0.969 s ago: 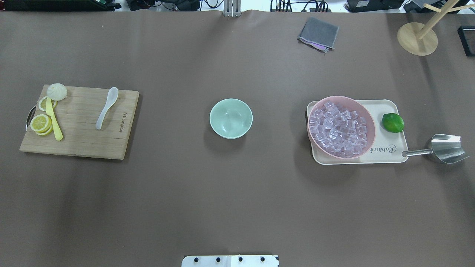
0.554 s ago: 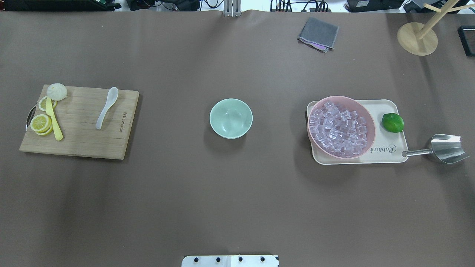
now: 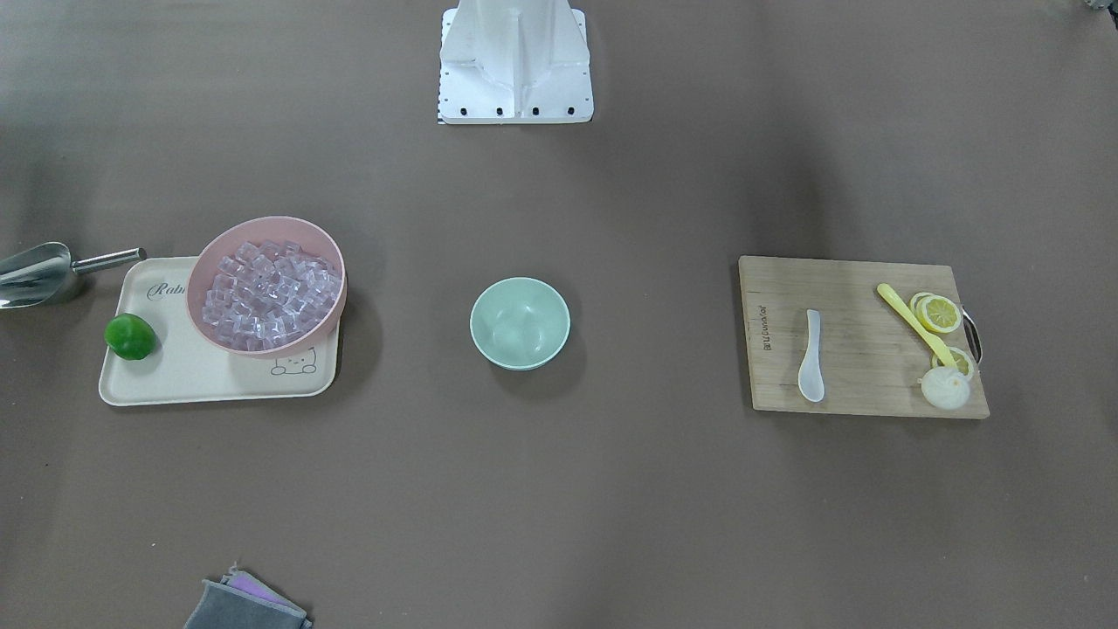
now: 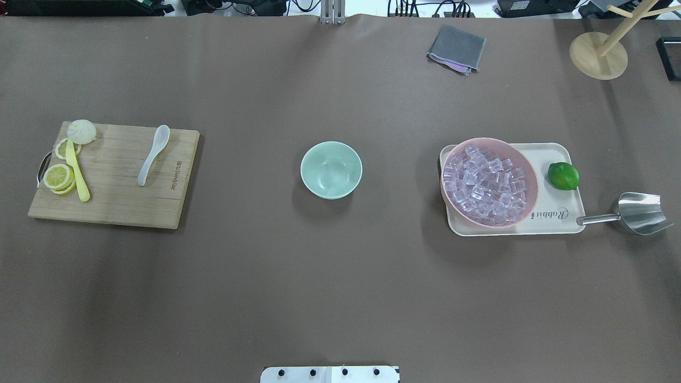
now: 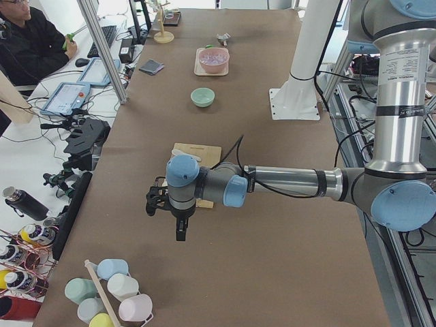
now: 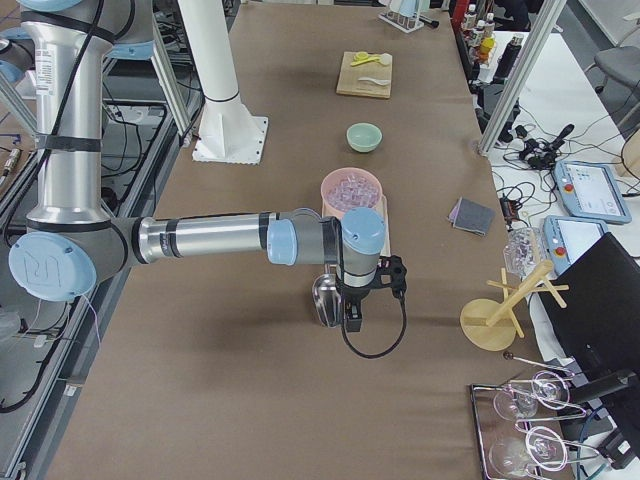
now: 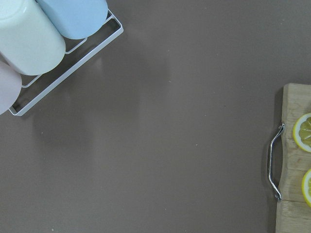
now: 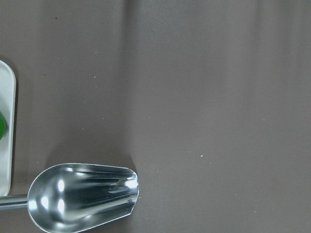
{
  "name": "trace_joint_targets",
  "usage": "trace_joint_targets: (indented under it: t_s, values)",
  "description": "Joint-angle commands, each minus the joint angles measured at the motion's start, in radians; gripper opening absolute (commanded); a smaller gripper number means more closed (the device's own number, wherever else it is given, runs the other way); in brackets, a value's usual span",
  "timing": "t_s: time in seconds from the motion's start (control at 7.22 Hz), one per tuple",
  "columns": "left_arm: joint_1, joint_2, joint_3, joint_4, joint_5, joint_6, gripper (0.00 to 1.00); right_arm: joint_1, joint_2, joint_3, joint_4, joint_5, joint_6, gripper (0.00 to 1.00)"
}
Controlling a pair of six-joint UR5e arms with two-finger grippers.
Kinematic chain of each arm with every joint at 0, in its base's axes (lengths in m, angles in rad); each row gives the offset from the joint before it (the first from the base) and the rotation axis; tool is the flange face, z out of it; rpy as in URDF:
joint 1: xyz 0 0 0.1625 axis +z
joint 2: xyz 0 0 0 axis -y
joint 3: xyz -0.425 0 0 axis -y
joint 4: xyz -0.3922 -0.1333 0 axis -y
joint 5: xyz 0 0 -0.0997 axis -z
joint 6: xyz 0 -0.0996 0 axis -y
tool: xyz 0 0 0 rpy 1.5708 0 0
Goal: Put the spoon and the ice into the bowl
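Nothing is changing: the spoon (image 4: 154, 154) is lying beyond the left gripper (image 5: 181, 235), the ice (image 4: 487, 186) beyond the right gripper (image 6: 350, 320), and the bowl (image 4: 331, 169) is sitting empty. Whether either gripper is spread, I cannot tell. The task is only beginning.

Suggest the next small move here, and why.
Probably shift the left gripper over the spoon: it lies untouched on the cutting board, the bowl is empty, and the left wrist view catches only the board's handle end, so that gripper sits off to the side.
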State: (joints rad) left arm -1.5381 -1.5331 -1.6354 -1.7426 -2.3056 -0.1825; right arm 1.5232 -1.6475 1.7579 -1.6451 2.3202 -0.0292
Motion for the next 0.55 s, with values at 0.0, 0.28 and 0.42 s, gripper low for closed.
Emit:
trace_joint_targets:
  t_s: [0.0,0.28,0.42]
  values:
    - [0.0,-0.004,0.0,-0.002,0.0,0.0,0.98,0.0,-0.002,-0.006,0.001,0.001,0.0,1.0]
    - [0.0,-0.004,0.0,-0.002,-0.002,0.0,0.98,0.0,-0.002,-0.006,0.001,0.001,0.0,1.0]
    - [0.001,-0.015,0.0,-0.002,-0.002,0.0,0.98,0.0,0.0,-0.006,0.001,0.001,0.0,1.0]
